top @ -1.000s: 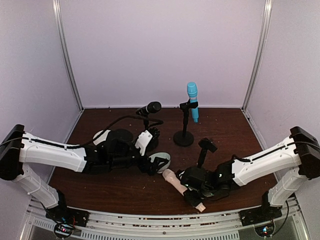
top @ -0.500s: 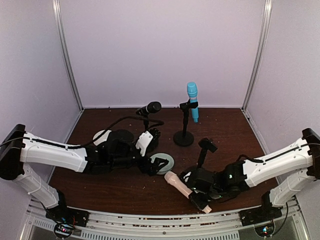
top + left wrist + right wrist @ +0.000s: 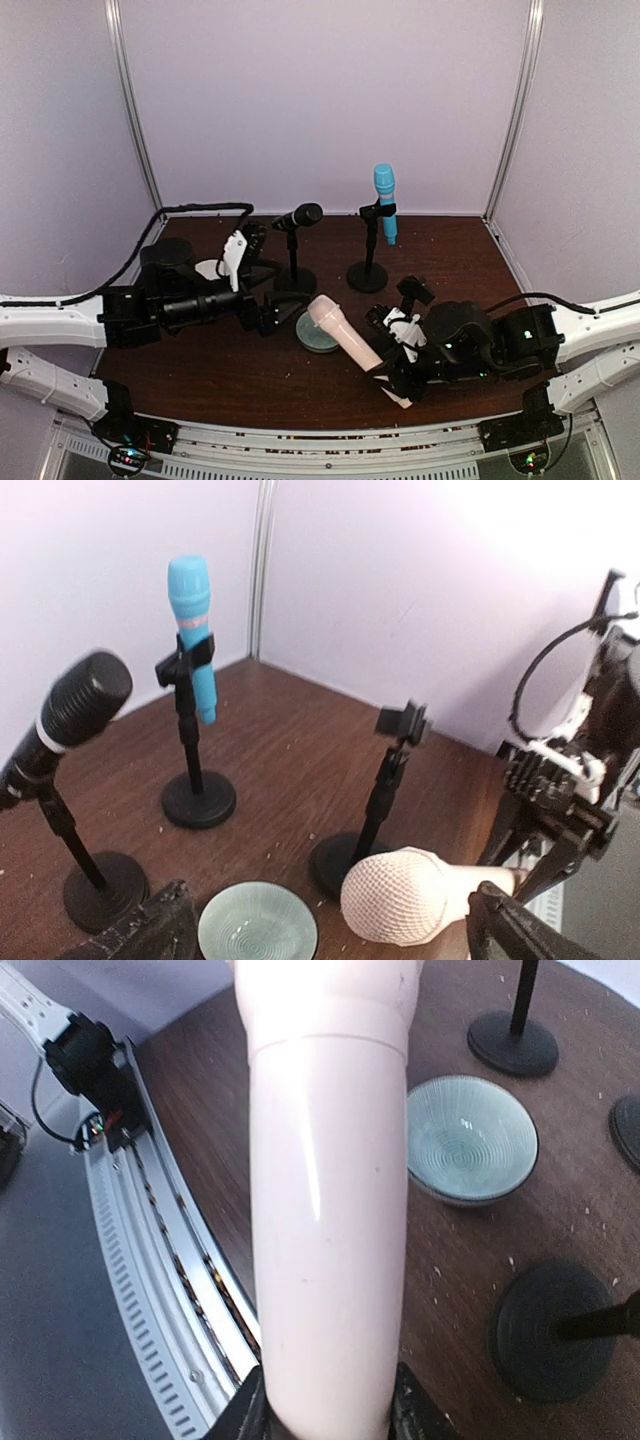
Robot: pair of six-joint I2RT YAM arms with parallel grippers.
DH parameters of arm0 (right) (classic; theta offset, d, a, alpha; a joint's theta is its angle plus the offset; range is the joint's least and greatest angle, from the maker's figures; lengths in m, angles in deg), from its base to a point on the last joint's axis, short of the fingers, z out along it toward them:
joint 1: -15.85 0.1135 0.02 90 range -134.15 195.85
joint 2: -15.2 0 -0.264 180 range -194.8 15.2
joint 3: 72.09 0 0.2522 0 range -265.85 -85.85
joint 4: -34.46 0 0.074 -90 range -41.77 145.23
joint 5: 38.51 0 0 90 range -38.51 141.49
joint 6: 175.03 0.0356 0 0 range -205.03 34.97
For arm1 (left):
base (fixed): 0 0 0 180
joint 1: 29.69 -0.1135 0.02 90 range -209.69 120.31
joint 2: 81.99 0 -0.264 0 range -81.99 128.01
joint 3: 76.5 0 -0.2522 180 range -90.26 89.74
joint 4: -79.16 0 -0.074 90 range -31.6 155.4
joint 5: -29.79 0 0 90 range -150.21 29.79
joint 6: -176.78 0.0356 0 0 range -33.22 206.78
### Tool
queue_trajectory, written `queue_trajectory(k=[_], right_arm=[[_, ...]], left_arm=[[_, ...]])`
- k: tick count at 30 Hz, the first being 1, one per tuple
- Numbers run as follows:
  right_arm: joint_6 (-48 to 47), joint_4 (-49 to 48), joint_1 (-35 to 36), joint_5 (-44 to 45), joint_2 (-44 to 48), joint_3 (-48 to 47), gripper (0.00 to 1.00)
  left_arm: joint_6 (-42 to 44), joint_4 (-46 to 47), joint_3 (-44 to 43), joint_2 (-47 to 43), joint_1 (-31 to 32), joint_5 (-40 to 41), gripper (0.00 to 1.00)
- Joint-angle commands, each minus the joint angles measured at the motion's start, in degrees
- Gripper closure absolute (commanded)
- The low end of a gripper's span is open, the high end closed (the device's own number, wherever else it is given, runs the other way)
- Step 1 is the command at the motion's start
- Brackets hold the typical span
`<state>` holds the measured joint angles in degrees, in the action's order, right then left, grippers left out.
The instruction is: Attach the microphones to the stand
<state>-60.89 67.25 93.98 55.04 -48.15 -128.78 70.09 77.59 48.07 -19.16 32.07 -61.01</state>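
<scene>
Two microphones are already clipped up at the back: the black microphone (image 3: 300, 216) and the blue microphone (image 3: 384, 195). One to go!

In the last second the left pincer (image 3: 272, 313) has risen and shifted slightly to the left. It hangs wide open, holding nothing.

Meanwhile the right pincer (image 3: 395, 372) is clamped round the tail of the pink microphone (image 3: 345, 335), and that one has moved. It was lying low by the front edge of the surface (image 3: 230, 385). Now its head tilts up and to the left, just over the little bowl (image 3: 306, 340).

The empty stand (image 3: 388, 780) waits right behind, clip free. I'd say the left pincer taking hold of the pink microphone comes next. The head points away from the clip, so some turning looks needed.
</scene>
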Motion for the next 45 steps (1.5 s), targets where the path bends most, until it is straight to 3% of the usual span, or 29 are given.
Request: queue_trajectory(k=[1, 6, 13, 31, 38, 45], right_arm=[[-4.6, -10.3, -0.3, 1.8, 1.7, -2.2, 0.96], [-7.3, -16.9, -1.0, 0.2, 1.4, -5.2, 0.97], [-8.8, -25.3, -2.5, -4.8, 2.4, -4.8, 0.96], [-10.3, -26.7, -2.8, -4.0, -0.9, -5.0, 0.95], [-9.6, -26.6, -2.9, -0.3, -1.2, -4.7, 0.94], [-9.4, -27.1, -2.8, 1.9, -1.7, -4.4, 0.92]], left_arm=[[-2.2, 2.4, 0.3, -7.9, 0.7, -2.9, 0.02], [-3.8, 7.5, 1.0, -9.0, 0.8, -5.8, 0.02], [-5.9, 17.7, 1.5, -3.0, 0.8, -12.3, 0.05], [-9.7, 27.8, -3.9, 10.5, 0.8, -18.4, 0.32], [-10.6, 29.7, -5.2, 12.6, 0.8, -19.8, 0.35], [-11.9, 29.7, -6.2, 14.0, 0.7, -19.3, 0.57]])
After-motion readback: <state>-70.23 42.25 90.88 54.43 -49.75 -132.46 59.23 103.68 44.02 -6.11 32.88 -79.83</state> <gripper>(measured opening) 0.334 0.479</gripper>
